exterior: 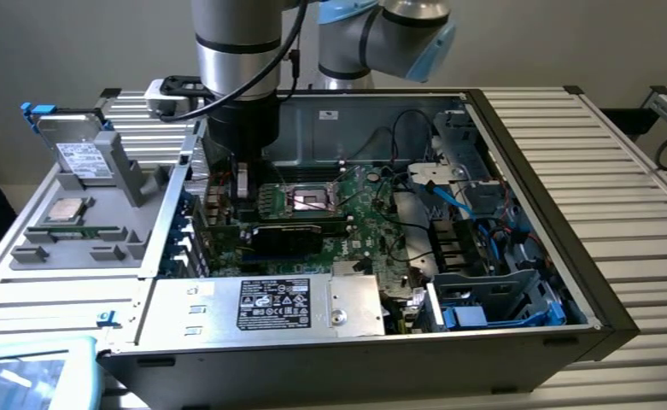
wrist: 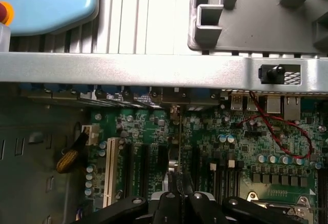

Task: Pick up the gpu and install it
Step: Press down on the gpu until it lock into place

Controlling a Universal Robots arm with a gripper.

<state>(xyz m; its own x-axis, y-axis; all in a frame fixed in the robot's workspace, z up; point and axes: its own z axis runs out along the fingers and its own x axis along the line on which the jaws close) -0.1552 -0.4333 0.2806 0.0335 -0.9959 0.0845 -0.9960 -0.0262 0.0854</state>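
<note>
Above the open computer case (exterior: 516,342), the arm came straight down, its silver and black wrist vertical over the half of the motherboard (exterior: 356,226) toward the exterior view's left. The end effector (wrist: 180,196) had its fingers drawn tight together just by the top edge of the gpu (wrist: 179,147), a thin card seen edge-on in the wrist view, standing upright over the motherboard's expansion slots beside a white slot (wrist: 109,170). From the exterior view the card itself was visible below the wrist. Inside the case a power supply (exterior: 271,305) with a black label lay along the near wall. Beside the case, a grey parts tray (exterior: 77,226) sat on the ribbed aluminium bench (exterior: 606,171), against a plain pale wall.
</note>
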